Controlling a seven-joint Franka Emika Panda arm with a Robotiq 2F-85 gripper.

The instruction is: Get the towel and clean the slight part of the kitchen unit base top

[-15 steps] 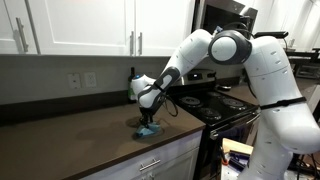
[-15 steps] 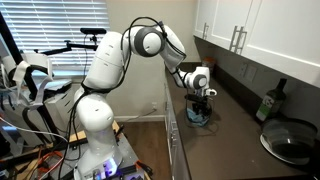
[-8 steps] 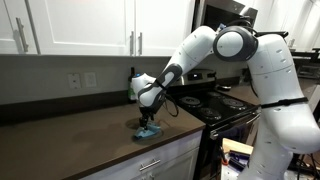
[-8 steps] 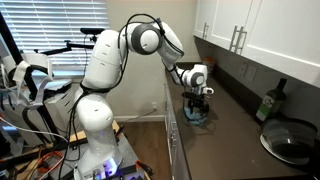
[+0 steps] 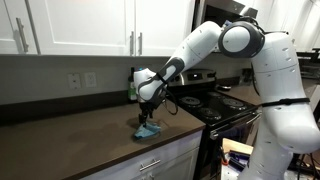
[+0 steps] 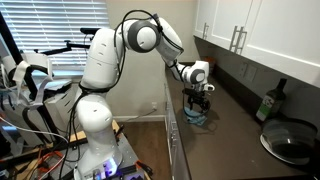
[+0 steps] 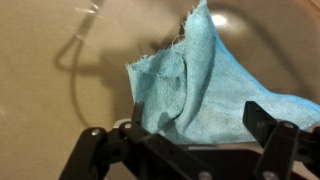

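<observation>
A light blue towel lies crumpled on the dark brown countertop, close to its front edge. It also shows in an exterior view. In the wrist view the towel spreads out between and beyond the two black fingers. My gripper hangs just above the towel and points down; it also shows in an exterior view. Its fingers stand wide apart on either side of the cloth, open, and do not pinch it.
A black stove adjoins the counter on one side. A dark green bottle and a black pan stand farther along the counter. White wall cabinets hang above. The counter's front edge runs right beside the towel.
The gripper has risen a little off the towel. The towel stays on the counter in about the same spot.
</observation>
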